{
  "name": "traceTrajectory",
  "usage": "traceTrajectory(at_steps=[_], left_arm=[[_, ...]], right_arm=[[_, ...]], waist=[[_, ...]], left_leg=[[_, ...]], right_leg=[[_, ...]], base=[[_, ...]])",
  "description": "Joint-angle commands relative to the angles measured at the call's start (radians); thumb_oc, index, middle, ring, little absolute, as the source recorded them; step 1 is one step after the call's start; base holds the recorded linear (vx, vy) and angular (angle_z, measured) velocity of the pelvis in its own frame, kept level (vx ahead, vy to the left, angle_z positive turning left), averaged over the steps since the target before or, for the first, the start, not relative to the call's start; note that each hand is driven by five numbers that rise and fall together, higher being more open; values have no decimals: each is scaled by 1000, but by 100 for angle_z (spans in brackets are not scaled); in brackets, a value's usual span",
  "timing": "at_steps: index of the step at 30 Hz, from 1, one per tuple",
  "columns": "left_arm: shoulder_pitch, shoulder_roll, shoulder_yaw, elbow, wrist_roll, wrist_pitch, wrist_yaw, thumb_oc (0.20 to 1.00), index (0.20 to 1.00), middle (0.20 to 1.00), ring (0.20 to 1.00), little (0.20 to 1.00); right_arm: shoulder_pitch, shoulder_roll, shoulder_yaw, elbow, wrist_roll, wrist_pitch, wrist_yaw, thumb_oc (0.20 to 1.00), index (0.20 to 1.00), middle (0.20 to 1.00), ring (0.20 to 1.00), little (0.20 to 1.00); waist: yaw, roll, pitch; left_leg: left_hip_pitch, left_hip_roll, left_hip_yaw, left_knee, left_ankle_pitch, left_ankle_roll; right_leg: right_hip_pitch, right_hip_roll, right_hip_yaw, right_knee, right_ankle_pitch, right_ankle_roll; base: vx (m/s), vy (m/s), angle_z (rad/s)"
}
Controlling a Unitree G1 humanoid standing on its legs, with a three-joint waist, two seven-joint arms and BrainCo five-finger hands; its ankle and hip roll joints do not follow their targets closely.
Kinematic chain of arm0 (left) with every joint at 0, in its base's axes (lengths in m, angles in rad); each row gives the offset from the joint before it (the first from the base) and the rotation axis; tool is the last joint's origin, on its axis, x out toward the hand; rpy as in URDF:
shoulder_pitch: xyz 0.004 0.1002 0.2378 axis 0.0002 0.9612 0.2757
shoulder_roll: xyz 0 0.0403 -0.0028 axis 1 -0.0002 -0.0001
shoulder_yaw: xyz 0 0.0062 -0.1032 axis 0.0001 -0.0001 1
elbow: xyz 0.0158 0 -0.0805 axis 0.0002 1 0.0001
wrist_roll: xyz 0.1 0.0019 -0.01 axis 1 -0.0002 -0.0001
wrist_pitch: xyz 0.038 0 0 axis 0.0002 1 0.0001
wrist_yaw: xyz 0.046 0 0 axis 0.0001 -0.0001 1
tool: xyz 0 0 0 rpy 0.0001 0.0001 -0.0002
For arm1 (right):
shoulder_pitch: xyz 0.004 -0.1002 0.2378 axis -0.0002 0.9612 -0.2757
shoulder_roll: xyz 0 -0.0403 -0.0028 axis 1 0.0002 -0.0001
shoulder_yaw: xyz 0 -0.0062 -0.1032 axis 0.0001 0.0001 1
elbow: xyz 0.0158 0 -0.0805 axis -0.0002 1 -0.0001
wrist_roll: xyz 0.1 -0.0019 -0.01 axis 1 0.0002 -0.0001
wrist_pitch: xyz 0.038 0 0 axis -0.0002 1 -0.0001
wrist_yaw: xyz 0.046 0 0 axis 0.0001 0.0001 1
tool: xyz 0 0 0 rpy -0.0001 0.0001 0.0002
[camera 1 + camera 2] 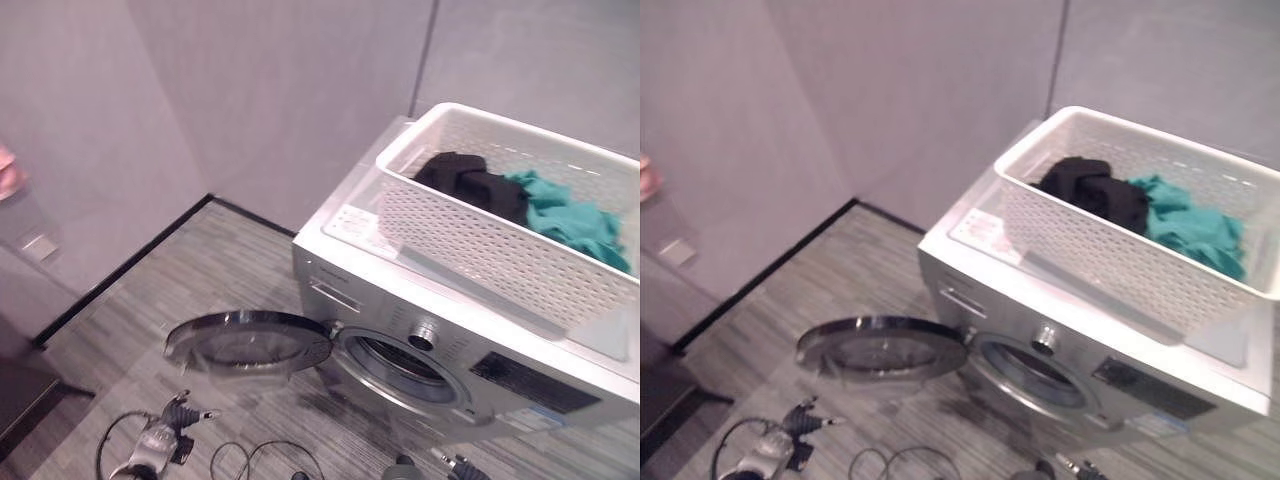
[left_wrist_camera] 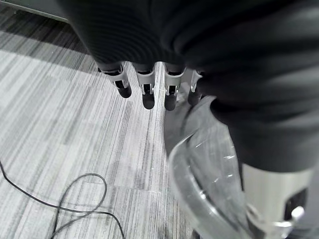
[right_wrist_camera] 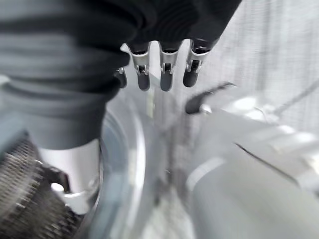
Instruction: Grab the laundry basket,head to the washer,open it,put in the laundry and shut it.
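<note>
Grey walls surround a washer (image 1: 470, 370) whose door (image 1: 247, 340) is swung open; the basket (image 1: 500, 230) on top is unemptied; left hand (image 2: 149, 87) and right hand (image 3: 167, 67) are held relaxed, fingers straight, nothing gripped

Perforated white plastic basket (image 1: 500, 250); glossy metal washer (image 1: 400, 330).

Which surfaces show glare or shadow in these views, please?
Left eye view: the open washer door shines pale on its glass, and a shadow lies on the floor under it. Left wrist view: small bright glints on the same glass.
</note>
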Motion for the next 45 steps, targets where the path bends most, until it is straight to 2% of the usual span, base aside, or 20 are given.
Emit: traceTrajectory(at_steps=[1, 4, 5, 7, 8, 12, 14, 15, 17, 19, 21, 25, 28, 31, 32, 34, 35, 38, 43, 45], left_arm=[[-3, 4, 71, 11, -47, -34, 27, 1000, 1000, 1000, 1000, 1000], [28, -19, 106, 19, -55, -23, 33, 1000, 1000, 1000, 1000, 1000], [40, -38, 132, 31, -59, -20, 45, 1000, 1000, 1000, 1000, 1000], [43, -47, 138, 37, -59, -20, 52, 1000, 1000, 1000, 1000, 1000], [44, -66, 141, 40, -63, -20, 68, 1000, 1000, 1000, 1000, 1000], [49, -86, 142, 37, -66, -18, 90, 1000, 1000, 1000, 1000, 1000], [49, -90, 142, 45, -61, -18, 100, 1000, 1000, 1000, 1000, 1000], [50, -93, 142, 54, -53, -18, 109, 1000, 1000, 1000, 1000, 1000], [45, -90, 133, 44, -52, -16, 111, 1000, 1000, 1000, 1000, 1000], [28, -97, 117, 57, -32, -13, 115, 1000, 1000, 1000, 1000, 1000], [4, -97, 106, 92, -17, -12, 113, 1000, 1000, 1000, 1000, 1000], [-45, -85, 92, 129, 3, -11, 118, 1000, 1000, 1000, 1000, 1000], [-91, -58, 76, 125, 14, -10, 114, 1000, 1000, 1000, 1000, 1000], [-86, -51, 73, 128, 16, -7, 104, 1000, 1000, 1000, 1000, 1000], [-80, -38, 65, 127, 13, 1, 91, 1000, 1000, 1000, 1000, 1000], [-77, -32, 59, 124, 6, 7, 84, 1000, 1000, 1000, 1000, 1000], [-68, -27, 51, 122, -12, 12, 66, 1000, 1000, 1000, 1000, 1000], [-42, -27, 28, 120, -38, 12, 35, 1000, 1000, 1000, 1000, 1000], [-22, -36, 15, 132, -44, 8, -2, 1000, 1000, 1000, 1000, 1000], [-12, -41, 21, 143, -61, 9, -26, 1000, 1000, 1000, 1000, 1000]], right_arm=[[47, -43, -43, -175, -67, -55, -106, 1000, 1000, 1000, 1000, 1000], [75, -40, -115, -338, -142, -45, -186, 1000, 1000, 1000, 1000, 1000], [95, -49, -152, -469, -261, -43, -251, 1000, 1000, 1000, 1000, 1000], [92, -59, -165, -522, -313, -44, -288, 1000, 1000, 1000, 1000, 1000], [71, -82, -190, -625, -415, -53, -364, 1000, 1000, 1000, 1000, 1000], [7, -110, -236, -794, -528, -61, -476, 1000, 1000, 1000, 1000, 1000], [-32, -138, -264, -915, -620, -71, -528, 1000, 1000, 1000, 1000, 1000], [-83, -171, -286, -1032, -712, -78, -573, 1000, 1000, 1000, 1000, 1000], [-117, -189, -299, -1090, -747, -77, -590, 1000, 1000, 1000, 1000, 1000], [-220, -215, -290, -1186, -818, -83, -643, 1000, 1000, 1000, 1000, 1000], [-303, -248, -287, -1216, -820, -78, -669, 1000, 1000, 1000, 1000, 1000], [-426, -332, -249, -1221, -807, -72, -686, 1000, 1000, 1000, 1000, 1000], [-477, -451, -225, -1178, -804, -41, -655, 1000, 1000, 1000, 1000, 1000], [-513, -530, -209, -1140, -802, -22, -619, 1000, 1000, 1000, 1000, 1000], [-538, -610, -158, -1073, -761, 3, -540, 1000, 1000, 1000, 1000, 1000], [-570, -655, -106, -1013, -719, 13, -488, 1000, 1000, 1000, 1000, 1000], [-617, -723, -28, -946, -647, 21, -391, 1000, 1000, 1000, 1000, 1000], [-701, -763, 98, -842, -479, -6, -264, 1000, 1000, 1000, 1000, 1000], [-815, -798, 270, -743, -411, -16, -115, 1000, 1000, 1000, 1000, 1000], [-892, -864, 379, -720, -366, -5, -19, 1000, 1000, 1000, 1000, 1000]], waist=[[-12, 15, -10], [-30, 18, -12], [-43, 25, -14], [-46, 27, -15], [-57, 34, -16], [-70, 48, -23], [-73, 57, -22], [-73, 66, -17], [-68, 67, -10], [-51, 67, -7], [-36, 59, -15], [-11, 35, -8], [18, -8, -22], [33, -25, -43], [52, -41, -58], [57, -45, -63], [61, -50, -73], [70, -60, -84], [84, -72, -86], [86, -81, -87]], left_leg=[[-50, 41, -75, 97, -146, 22], [-20, 29, -55, 71, -150, 36], [1, 22, -46, 47, -147, 43], [9, 19, -41, 41, -146, 45], [21, 13, -43, 33, -149, 50], [30, 6, -49, 35, -153, 60], [38, 5, -58, 38, -155, 67], [50, 8, -70, 41, -160, 76], [47, 9, -81, 50, -154, 80], [60, 6, -105, 57, -166, 90], [60, 1, -120, 58, -169, 84], [56, -5, -151, 74, -174, 70], [49, -16, -214, 93, -186, 58], [54, -9, -232, 97, -187, 54], [59, 8, -242, 98, -185, 47], [60, 18, -247, 96, -185, 41], [58, 31, -255, 89, -181, 33], [58, 54, -261, 71, -168, 17], [61, 72, -251, 45, -150, -1], [62, 81, -244, 33, -142, -11]], right_leg=[[-72, -36, 8, 47, 116, 29], [-78, -32, 27, 53, 144, 39], [-86, -28, 40, 59, 154, 42], [-86, -26, 43, 61, 156, 42], [-87, -25, 46, 68, 162, 42], [-88, -18, 65, 84, 162, 40], [-101, -5, 85, 131, 150, 32], [-124, 15, 97, 218, 132, 21], [-143, 33, 101, 277, 126, 9], [-180, 80, 81, 327, 59, -7], [-188, 114, 78, 254, 26, -14], [-197, 143, 105, 63, 70, -6], [-164, 164, 177, -15, 76, -3], [-145, 158, 160, -7, 87, -2], [-133, 161, 138, -1, 83, -7], [-125, 165, 124, -4, 74, -13], [-109, 169, 103, -19, 67, -19], [-85, 171, 70, -50, 64, -26], [-77, 175, 52, -71, 63, -31], [-69, 177, 42, -85, 64, -35]], base=[[-2, 125, -37], [4, 116, -46], [4, 67, -38], [0, 84, -29], [-4, 77, -31], [3, 83, -12], [-12, 76, -6], [-29, 50, 6], [-34, 49, 8], [-7, 23, 4], [38, -48, -32], [25, -77, 28], [66, -132, 88], [131, -157, 92], [66, -110, 17], [68, -147, 11], [63, -168, 17], [45, -125, 22], [14, -48, 7], [12, -37, -2]])
